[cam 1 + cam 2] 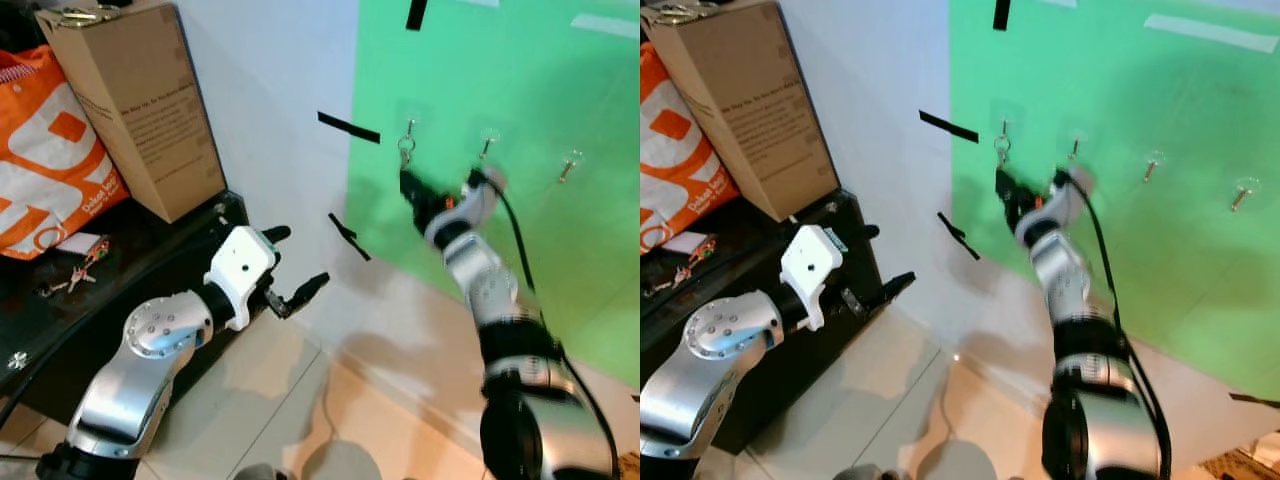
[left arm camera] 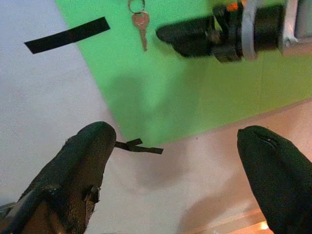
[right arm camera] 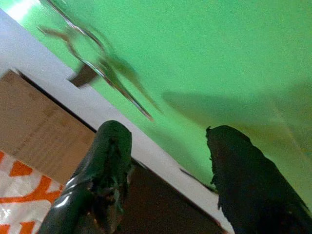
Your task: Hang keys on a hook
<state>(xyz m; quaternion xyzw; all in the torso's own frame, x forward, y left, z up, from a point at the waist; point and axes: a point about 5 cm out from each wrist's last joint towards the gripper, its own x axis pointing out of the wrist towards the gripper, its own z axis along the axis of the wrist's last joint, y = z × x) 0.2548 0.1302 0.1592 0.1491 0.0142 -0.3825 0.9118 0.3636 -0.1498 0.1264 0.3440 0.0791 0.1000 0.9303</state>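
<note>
Nearest, the left gripper (image 1: 290, 270) hangs open and empty. The right gripper (image 1: 408, 186), open and holding nothing, is just below the small silver key on its ring (image 1: 406, 148), hanging from a hook on the far green wall panel (image 1: 540, 90); I'd withdraw straight back, clear of the ring.

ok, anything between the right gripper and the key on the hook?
Nothing visible. The key hangs on its ring from the leftmost hook on the green panel. The right gripper sits just below and beside it, jaws open, with bare panel between them.
</note>
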